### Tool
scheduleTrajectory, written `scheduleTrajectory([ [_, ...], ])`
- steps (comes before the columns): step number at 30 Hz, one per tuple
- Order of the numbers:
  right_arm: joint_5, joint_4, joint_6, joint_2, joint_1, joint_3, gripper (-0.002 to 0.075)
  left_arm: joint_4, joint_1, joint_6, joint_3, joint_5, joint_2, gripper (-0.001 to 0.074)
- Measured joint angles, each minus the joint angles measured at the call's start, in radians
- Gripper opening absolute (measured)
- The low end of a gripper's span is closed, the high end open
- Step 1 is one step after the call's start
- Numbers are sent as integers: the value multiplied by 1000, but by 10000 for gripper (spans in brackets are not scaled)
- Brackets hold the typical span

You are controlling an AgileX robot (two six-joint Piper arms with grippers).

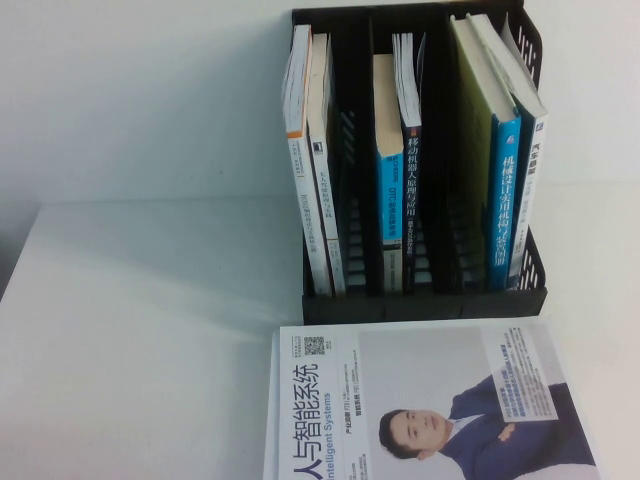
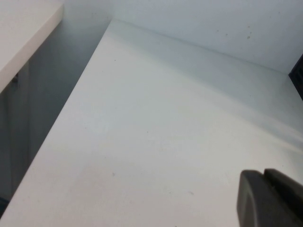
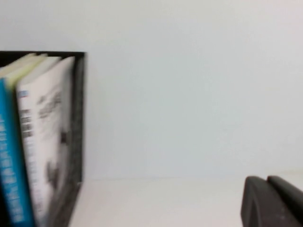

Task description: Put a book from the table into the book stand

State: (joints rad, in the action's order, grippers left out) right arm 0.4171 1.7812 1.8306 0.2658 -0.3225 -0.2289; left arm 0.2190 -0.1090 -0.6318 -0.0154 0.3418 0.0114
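The black book stand [image 1: 420, 305] stands at the back of the white table [image 1: 140, 330] with books upright in all three slots. The white-covered book with the grey illustration [image 3: 47, 142] stands in the right slot, outermost, next to a blue-spined book [image 1: 503, 190]; its white spine [image 1: 533, 170] shows in the high view. Neither arm shows in the high view. My left gripper [image 2: 263, 174] is shut and empty above bare table [image 2: 156, 142]. My right gripper [image 3: 266, 179] is shut and empty, to the side of the stand's outer wall [image 3: 78, 118].
A white-and-blue book with a man in a suit [image 1: 430, 400] lies flat on the table in front of the stand, at the near edge. The table's left edge [image 2: 57, 137] drops off beside a second white surface [image 2: 23, 33]. A white wall stands behind.
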Motion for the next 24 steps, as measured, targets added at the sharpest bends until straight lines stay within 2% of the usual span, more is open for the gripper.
scheduleTrajectory([
  [4,-46,0,-39,0,277,0,-2,0,0,0,0,0,0,-4],
  [7,-125,-2,-79,0,405,0,-2,0,0,0,0,0,0,-4],
  [10,-218,-7,-109,0,473,0,-2,0,0,0,0,0,0,-4],
  [14,-338,-42,-154,0,497,0,-2,0,0,0,0,0,0,-4],
  [16,-417,-273,-315,0,497,0,-2,0,0,0,0,0,0,-4],
  [18,-513,-630,-585,0,498,-2,-3,0,0,0,0,0,0,-4],
  [21,-684,-1172,-1136,0,498,-5,-3,0,0,0,0,0,0,-4],
  [24,-805,-1477,-1583,0,498,-5,-3,0,0,0,0,0,0,-4],
])
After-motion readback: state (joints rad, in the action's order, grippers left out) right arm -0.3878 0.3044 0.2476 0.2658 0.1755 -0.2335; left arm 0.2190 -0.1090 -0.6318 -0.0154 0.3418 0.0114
